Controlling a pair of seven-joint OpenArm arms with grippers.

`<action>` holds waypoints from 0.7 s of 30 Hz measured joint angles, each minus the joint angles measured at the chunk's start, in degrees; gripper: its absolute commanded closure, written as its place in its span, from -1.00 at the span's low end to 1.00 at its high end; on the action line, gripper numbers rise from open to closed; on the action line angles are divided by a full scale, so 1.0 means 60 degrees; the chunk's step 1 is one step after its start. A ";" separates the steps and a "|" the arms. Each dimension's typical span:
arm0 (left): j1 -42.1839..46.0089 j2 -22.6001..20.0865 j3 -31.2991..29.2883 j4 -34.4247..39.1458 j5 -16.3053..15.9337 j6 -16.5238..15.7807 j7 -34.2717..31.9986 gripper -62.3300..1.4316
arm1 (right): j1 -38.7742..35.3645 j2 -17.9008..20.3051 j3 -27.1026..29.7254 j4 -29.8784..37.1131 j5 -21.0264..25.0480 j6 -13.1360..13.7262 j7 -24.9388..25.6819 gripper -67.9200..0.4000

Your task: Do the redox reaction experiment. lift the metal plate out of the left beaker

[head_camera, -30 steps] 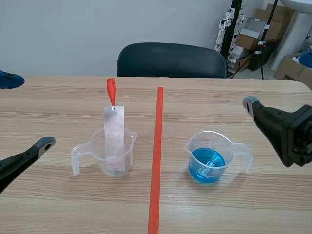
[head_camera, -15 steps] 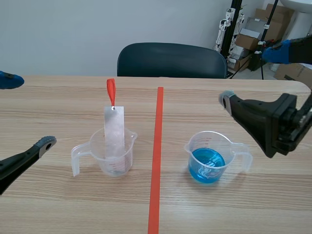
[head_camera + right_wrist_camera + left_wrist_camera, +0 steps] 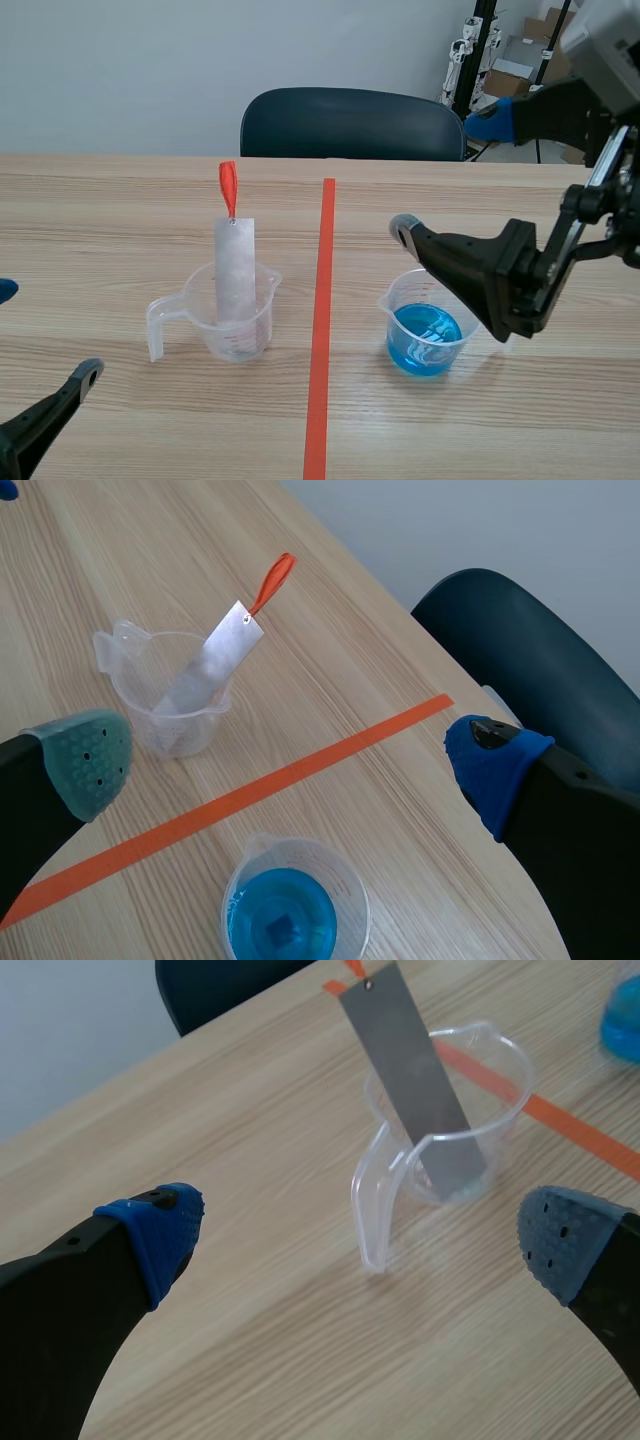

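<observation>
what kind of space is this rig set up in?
Probably a robotics lab or workshop rather than a chemistry lab: a tape-marked wooden table with a plastic beaker holding a metal plate, an office chair behind it, and cardboard boxes stacked in the far corner.

Metal plate (image 3: 236,270) sticks up above left beaker (image 3: 200,322) rim, open room around.

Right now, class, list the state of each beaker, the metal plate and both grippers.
metal plate: leaning inside the left beaker, not gripped.
left beaker: upright, plate inside.
right beaker: upright, holds blue liquid.
left gripper: open, empty.
right gripper: open, empty.
</observation>
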 measured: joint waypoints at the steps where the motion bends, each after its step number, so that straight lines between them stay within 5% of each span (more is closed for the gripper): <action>1: 0.0047 0.0182 0.0000 -0.0368 0.0197 0.0000 -0.0146 -1.00 | -0.0004 0.0000 -0.0066 -0.0051 -0.0044 -0.0208 0.0087 -1.00; 8: 0.0375 0.1155 0.0004 -0.2911 0.0699 -0.0015 -0.2302 -1.00 | -0.0004 0.0000 -0.0372 -0.0495 -0.0066 -0.1308 0.0186 -1.00; 15: 0.0415 0.1843 0.0004 -0.4972 0.1668 -0.0080 -0.6371 -1.00 | 0.0291 0.0616 -0.1184 -0.0790 0.0667 -0.1282 0.0743 -1.00; 21: 0.0040 0.2473 0.0004 -0.6036 0.1982 -0.0215 -0.7570 -1.00 | 0.1410 0.1195 -0.1836 -0.0790 0.1599 -0.1242 0.0514 -1.00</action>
